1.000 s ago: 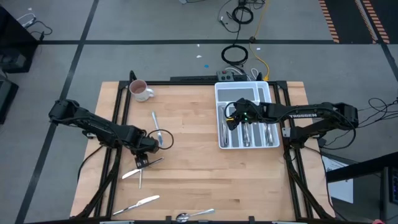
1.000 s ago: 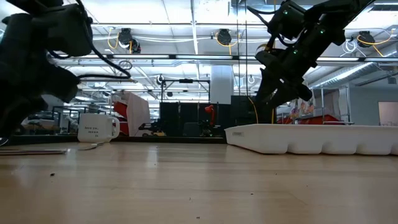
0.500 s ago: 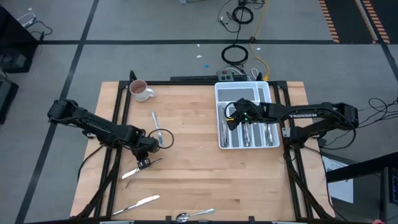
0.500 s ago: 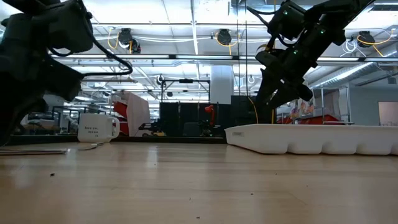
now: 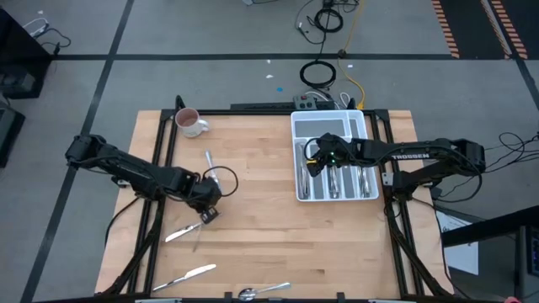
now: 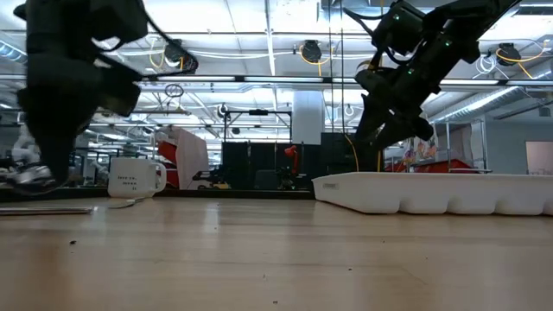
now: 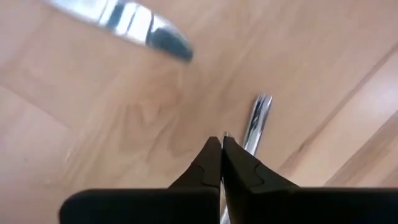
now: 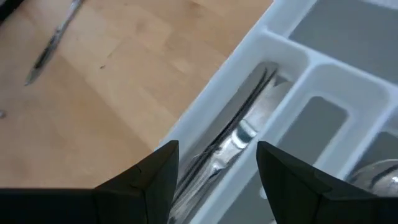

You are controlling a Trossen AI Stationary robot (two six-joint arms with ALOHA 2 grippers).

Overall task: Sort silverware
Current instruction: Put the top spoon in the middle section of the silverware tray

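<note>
My left gripper [image 5: 206, 212] stands over the table's left half, pointing down, shut on a slim piece of silverware [image 5: 197, 240]. That piece sticks out from the fingers toward the near edge. A knife [image 5: 181, 233] lies just left of it, and shows blurred in the left wrist view [image 7: 124, 18]. Another piece of silverware lies on the far side of the gripper. My right gripper [image 5: 312, 160] hangs open over the left slot of the white tray [image 5: 335, 124]. Silverware [image 8: 239, 140] lies in that slot. My left gripper pinches the slim piece [image 7: 247, 144] between its two fingers [image 7: 208, 162], which come from above and lie across it. One end [image 7: 261, 106] runs out past the fingertips. In the low view the shiny end [image 6: 30, 175] hangs above the tabletop, so the piece looks lifted clear.
A white mug [image 5: 190, 123] stands at the far left of the table. A knife [image 5: 189, 275] and a spoon [image 5: 263, 290] lie near the near edge. Bare wood stretches between the left gripper and the tray.
My left gripper has shut on the slim piece, risen, rolled about its pointing line and shifted a little toward the table's right edge. The piece has come up off the wood and swung with it. The knife beside it stays put.
</note>
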